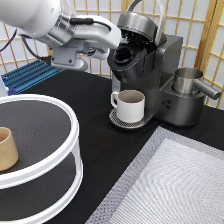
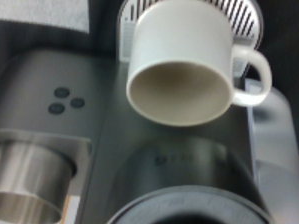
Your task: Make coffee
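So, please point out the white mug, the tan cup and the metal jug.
white mug point(image 1: 131, 106), exterior view, its side wall.
tan cup point(image 1: 7, 149), exterior view, its side wall.
metal jug point(image 1: 187, 80), exterior view, its body.

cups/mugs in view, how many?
2. A white mug stands on the coffee machine's drip tray, below the open pod holder, with the pincer just above. A tan handleless cup sits on the round shelf at the exterior view's left.
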{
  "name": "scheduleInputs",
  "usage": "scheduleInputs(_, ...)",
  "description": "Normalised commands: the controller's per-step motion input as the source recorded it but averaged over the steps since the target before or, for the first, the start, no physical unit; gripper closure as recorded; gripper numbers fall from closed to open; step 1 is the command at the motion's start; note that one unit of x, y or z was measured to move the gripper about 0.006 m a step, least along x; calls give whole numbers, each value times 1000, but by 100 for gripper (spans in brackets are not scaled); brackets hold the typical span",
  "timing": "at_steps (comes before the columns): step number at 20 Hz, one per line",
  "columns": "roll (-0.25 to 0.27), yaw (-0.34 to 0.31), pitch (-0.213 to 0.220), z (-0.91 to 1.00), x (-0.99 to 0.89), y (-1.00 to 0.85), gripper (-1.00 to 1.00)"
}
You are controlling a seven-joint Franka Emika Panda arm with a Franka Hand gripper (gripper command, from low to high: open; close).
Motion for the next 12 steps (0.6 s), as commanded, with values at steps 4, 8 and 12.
scheduleInputs(4, -32, -72, 42, 196, 0, 684, 100)
scheduleInputs(8, -92, -64, 54, 380, 0, 666, 100)
scheduleInputs(12, -112, -75, 65, 476, 33, 620, 100)
